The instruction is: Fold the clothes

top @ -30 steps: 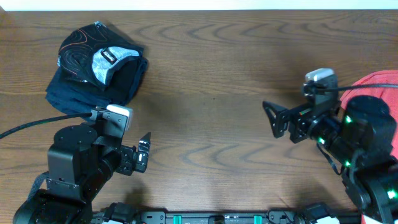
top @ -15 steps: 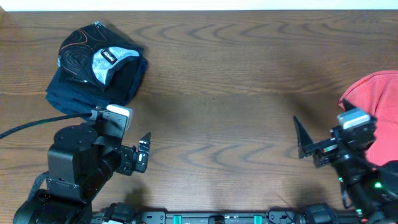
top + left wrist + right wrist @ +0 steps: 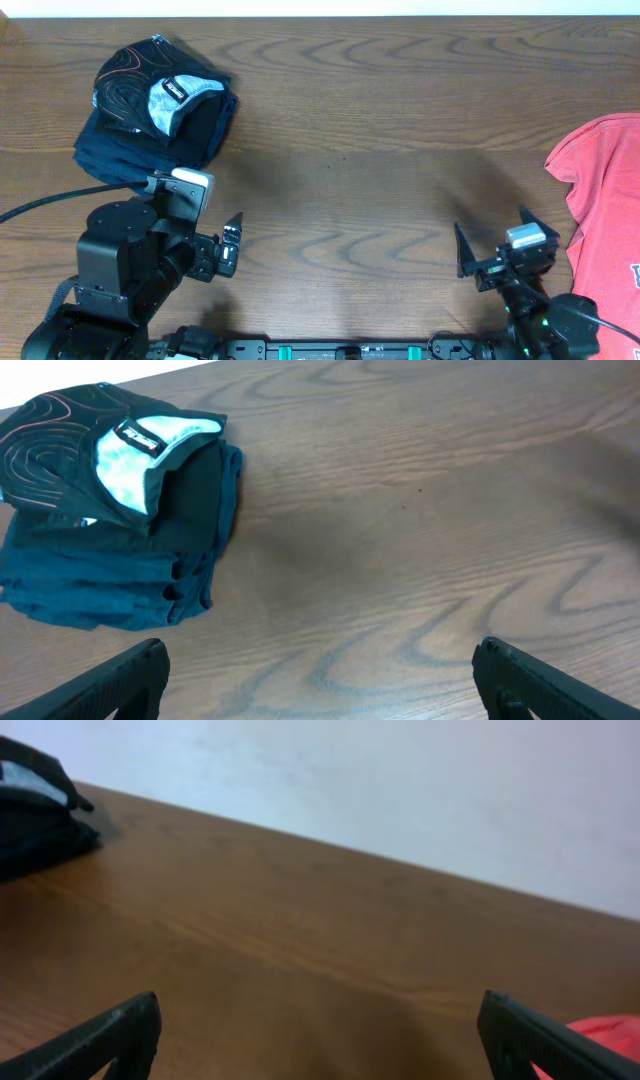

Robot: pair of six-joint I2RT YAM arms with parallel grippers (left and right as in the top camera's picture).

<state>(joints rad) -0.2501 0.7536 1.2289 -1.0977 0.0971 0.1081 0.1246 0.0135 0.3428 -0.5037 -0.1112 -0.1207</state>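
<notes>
The black jersey [image 3: 155, 105] with thin orange lines lies folded in a bundle at the table's back left, also seen in the left wrist view [image 3: 110, 510] and far off in the right wrist view [image 3: 35, 805]. A coral-red T-shirt [image 3: 605, 200] lies spread at the right edge, its corner showing low in the right wrist view [image 3: 605, 1032]. My left gripper [image 3: 231, 243] [image 3: 320, 685] hangs open near the front left, short of the jersey, nothing between its fingers. My right gripper [image 3: 491, 238] [image 3: 320, 1040] stands open at the front right, left of the red shirt, holding nothing.
The brown wooden table [image 3: 350, 130] stretches between the two garments. A black cable [image 3: 60, 200] runs from the left edge to the left arm. A pale wall [image 3: 400, 780] rises behind the table's far edge.
The right arm has drawn back from beside the red T-shirt toward the front edge, uncovering more of the shirt. Its gripper stayed open. The left arm has not moved.
</notes>
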